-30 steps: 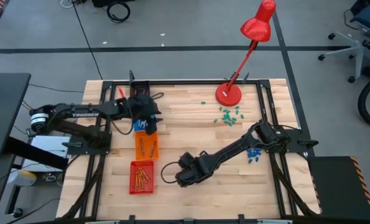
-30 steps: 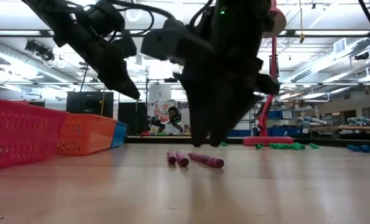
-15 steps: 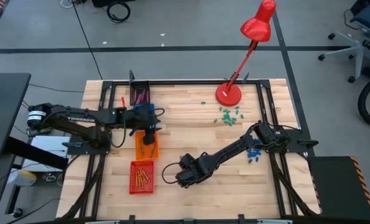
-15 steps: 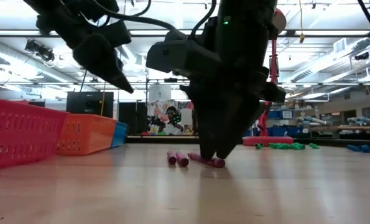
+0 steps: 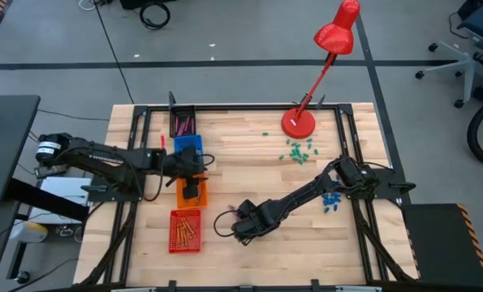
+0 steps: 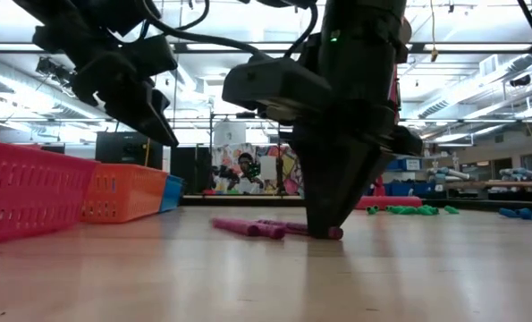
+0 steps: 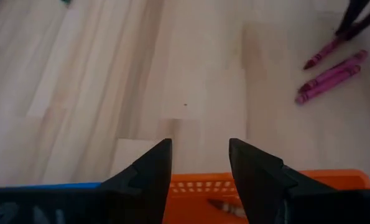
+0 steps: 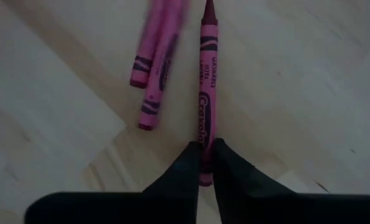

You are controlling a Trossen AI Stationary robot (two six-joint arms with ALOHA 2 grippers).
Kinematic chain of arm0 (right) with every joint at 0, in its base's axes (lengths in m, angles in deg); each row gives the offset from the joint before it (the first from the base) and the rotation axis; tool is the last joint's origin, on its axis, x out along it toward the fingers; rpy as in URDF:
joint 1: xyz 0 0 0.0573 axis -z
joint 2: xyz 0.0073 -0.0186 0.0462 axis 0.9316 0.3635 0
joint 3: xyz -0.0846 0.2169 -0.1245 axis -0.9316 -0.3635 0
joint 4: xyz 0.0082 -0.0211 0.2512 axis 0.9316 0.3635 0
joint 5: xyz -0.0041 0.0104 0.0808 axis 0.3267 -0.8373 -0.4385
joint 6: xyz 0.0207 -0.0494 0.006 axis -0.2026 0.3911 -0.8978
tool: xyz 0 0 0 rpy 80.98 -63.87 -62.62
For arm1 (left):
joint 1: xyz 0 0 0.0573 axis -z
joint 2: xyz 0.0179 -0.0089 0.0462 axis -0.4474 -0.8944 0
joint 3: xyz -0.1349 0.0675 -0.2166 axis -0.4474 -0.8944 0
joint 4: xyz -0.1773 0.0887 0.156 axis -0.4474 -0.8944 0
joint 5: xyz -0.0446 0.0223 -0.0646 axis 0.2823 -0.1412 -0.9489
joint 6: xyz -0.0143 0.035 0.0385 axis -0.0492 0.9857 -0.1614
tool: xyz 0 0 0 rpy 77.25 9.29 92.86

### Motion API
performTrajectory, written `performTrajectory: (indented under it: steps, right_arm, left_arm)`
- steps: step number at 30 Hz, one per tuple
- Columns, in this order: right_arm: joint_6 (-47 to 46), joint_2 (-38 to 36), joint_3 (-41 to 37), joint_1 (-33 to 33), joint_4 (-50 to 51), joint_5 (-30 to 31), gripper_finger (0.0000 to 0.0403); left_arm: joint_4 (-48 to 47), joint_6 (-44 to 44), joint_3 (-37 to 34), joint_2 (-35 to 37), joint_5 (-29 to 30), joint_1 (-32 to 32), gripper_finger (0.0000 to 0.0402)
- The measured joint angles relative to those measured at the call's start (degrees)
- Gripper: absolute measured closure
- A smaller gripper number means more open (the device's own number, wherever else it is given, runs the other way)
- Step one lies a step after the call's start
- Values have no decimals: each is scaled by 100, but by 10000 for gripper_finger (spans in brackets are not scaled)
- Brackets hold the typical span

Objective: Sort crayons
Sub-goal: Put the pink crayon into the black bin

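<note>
Fingers of the right gripper are pinched on a magenta crayon lying on the wooden table, near its front middle. Two more magenta crayons lie just beside it, blurred. The left gripper hovers over the orange bin, jaws apart and seemingly empty. A red bin holds orange crayons.
</note>
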Motion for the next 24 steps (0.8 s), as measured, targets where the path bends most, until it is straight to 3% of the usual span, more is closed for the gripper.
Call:
performTrajectory:
  steps: [4,8,14,24]
  right_arm:
    - [8,4,-4,-11,5,144,389]
    - [20,25,118,-27,159,407,385]
    - [105,86,415,-108,580,1135,373]
    - [186,54,575,-317,420,2437,372]
  left_arm:
    - [3,-8,0,0,-8,196,228]
    - [3,-28,0,-2,-26,322,228]
    - [2,-225,0,-2,-26,345,228]
    - [521,-165,-7,-4,-31,575,228]
